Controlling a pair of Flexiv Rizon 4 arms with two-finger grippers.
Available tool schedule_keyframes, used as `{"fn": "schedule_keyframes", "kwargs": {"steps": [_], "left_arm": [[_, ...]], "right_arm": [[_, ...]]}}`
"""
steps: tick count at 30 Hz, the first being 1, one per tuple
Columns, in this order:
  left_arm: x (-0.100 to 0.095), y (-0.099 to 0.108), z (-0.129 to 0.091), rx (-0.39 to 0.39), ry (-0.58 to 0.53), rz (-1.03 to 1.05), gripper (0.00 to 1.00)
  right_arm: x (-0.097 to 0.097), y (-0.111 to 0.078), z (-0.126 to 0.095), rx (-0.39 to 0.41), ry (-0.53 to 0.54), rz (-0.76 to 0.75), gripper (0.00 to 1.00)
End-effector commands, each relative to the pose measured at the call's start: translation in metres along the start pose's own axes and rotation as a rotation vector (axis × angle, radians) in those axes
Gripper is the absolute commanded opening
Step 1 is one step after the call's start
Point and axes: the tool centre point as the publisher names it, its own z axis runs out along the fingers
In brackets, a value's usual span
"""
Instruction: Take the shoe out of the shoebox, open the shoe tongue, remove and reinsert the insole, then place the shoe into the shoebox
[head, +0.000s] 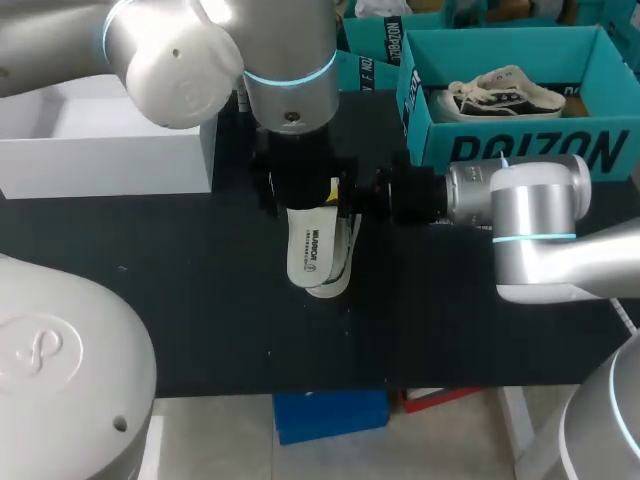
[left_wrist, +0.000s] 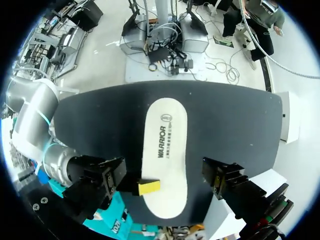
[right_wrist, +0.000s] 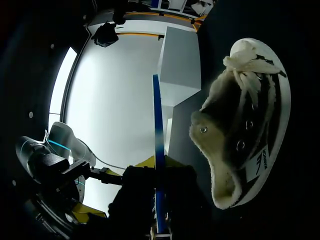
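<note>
The left arm is covering much of the middle of the desk (head: 200, 300), and the left gripper (head: 298, 195) is wide apart. The right gripper (head: 355, 195) is clamping the edge of the white insole (head: 308, 250) and holding it flat above the desk. In the left wrist view only one yellow tip is showing on top of the insole (left_wrist: 165, 150). The shoe (head: 342, 268) is lying on the desk just under the insole, mostly hidden by it. In the right wrist view the shoe (right_wrist: 240, 130) is showing more fully beside the thin insole (right_wrist: 158, 125). The teal shoebox (head: 520, 150) is standing open and holding a second shoe (head: 505, 92). A white box (head: 100, 150) is cut off by the left arm. I am counting two shoes and one insole.
</note>
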Motion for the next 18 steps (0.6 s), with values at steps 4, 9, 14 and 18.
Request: {"fn": "schedule_keyframes", "kwargs": {"steps": [4, 9, 14, 18], "left_arm": [[-0.006, 0.010, 0.002, 0.001, 0.021, 0.002, 1.00], [-0.006, 0.027, 0.005, 0.002, 0.014, 0.003, 1.00], [-0.006, 0.045, 0.005, 0.002, 0.008, 0.004, 1.00], [-0.004, 0.061, 0.006, 0.004, 0.000, 0.006, 1.00]], "right_arm": [[-0.001, 0.000, 0.001, -0.001, 0.000, 0.000, 0.00], [-0.001, 0.000, 0.001, -0.001, 0.000, 0.000, 0.00], [-0.001, 0.000, 0.001, -0.001, 0.000, 0.000, 0.00], [-0.001, 0.000, 0.001, -0.001, 0.000, 0.000, 0.00]]}}
